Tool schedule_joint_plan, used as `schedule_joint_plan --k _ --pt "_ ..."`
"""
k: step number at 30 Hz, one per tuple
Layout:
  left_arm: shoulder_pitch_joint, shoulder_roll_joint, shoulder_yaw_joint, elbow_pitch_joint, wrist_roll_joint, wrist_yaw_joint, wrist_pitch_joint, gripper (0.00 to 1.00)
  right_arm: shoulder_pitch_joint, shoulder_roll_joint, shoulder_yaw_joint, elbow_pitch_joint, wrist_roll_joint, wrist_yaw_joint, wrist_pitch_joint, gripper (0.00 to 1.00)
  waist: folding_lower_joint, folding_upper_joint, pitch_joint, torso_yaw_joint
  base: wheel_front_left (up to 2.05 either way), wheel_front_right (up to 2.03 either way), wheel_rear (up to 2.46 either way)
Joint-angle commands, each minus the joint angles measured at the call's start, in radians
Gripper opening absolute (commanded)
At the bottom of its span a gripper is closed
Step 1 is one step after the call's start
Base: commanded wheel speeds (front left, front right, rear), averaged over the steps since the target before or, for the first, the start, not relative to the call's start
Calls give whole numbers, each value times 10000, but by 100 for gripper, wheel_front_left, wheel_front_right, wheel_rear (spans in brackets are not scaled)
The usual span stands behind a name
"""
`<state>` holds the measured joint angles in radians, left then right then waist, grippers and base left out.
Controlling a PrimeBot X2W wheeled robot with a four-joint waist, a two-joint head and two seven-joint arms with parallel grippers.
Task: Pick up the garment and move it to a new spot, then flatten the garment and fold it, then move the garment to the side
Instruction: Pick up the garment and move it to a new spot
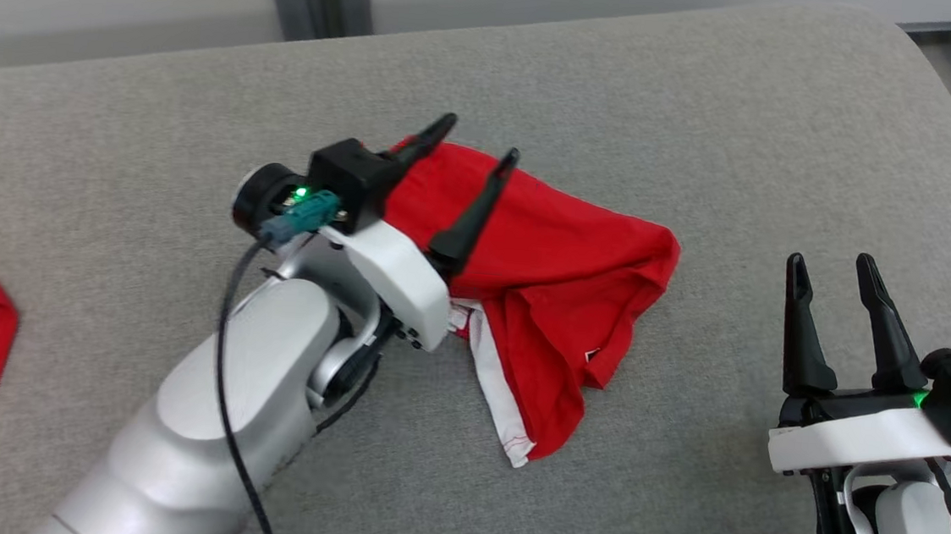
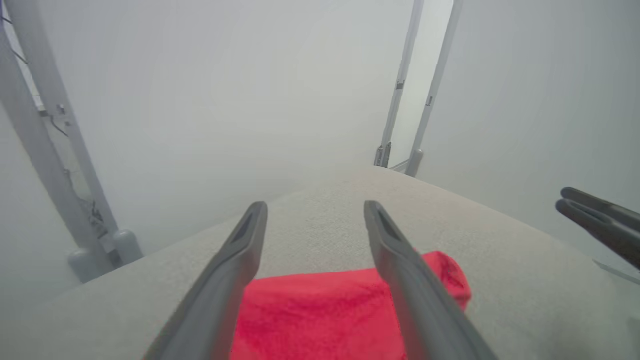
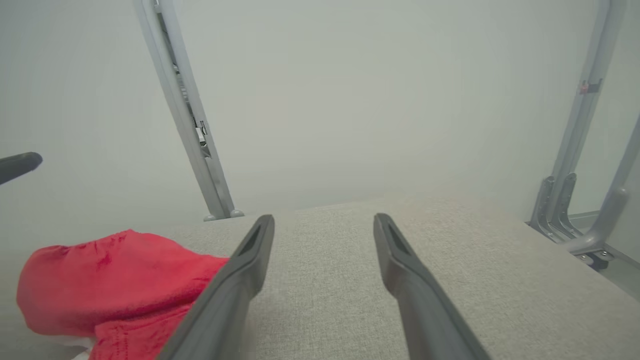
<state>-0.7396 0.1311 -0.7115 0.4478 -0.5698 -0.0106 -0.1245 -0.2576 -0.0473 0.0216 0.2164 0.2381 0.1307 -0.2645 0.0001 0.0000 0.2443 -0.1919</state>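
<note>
One red garment [image 1: 560, 265] crumpled, just under spread left claw [image 1: 480, 137]

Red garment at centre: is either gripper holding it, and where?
Nothing held. The left gripper has its fingers open over the red garment lying on the grey surface; the right gripper is open, apart from it.

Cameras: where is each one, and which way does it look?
Head view: on the head, looking down at table, garment, left gripper, right gripper.
Left wrist view: on left wrist, looking along its fingers over the garment.
Right wrist view: on right wrist, looking along its fingers across the table.
Both wrist views share the garment and table.
</note>
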Motion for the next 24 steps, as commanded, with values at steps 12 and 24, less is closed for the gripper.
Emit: schedule_joint_plan --k 12,24 --pt "1799 1562 2558 -1412 -1119 1178 -1213 100 145 -63 -224 -260 -611 0 227 100 -1 0 -877 1738 0 0 0" --pt "4554 2743 4217 -2797 -1128 1872 -1380 100 501 -60 -27 -251 -889 0 529 100 -1 0 -1424 1930 0 0 0"
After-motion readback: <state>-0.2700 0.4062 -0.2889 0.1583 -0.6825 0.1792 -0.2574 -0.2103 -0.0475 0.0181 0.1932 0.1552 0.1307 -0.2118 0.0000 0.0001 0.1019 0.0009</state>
